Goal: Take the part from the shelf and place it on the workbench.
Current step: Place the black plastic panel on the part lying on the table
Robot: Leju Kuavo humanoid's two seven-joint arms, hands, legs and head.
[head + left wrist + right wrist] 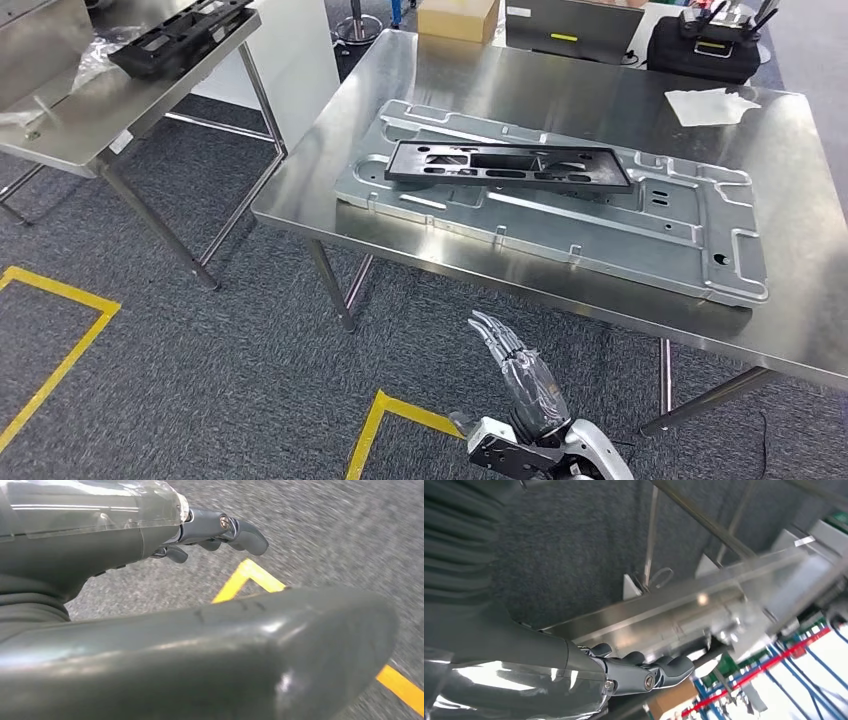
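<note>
A long flat black part point(510, 165) with slots lies on a large silver metal plate point(600, 215) on the steel workbench point(560, 80). My right hand point(515, 365) is low, in front of the workbench's near edge, fingers stretched out and apart, holding nothing. In the right wrist view that hand point(639, 672) points at the underside and legs of the workbench point(664, 610). My left hand point(215, 530) hangs over the grey carpet with its fingers loosely extended and nothing in it.
A second steel table point(90, 110) at the left carries another black part point(180, 35). Yellow floor lines point(60, 330) and a yellow corner point(385, 405) mark the carpet. At the workbench's far side are a cardboard box point(458, 18), a black case point(705, 45) and a white sheet point(710, 105).
</note>
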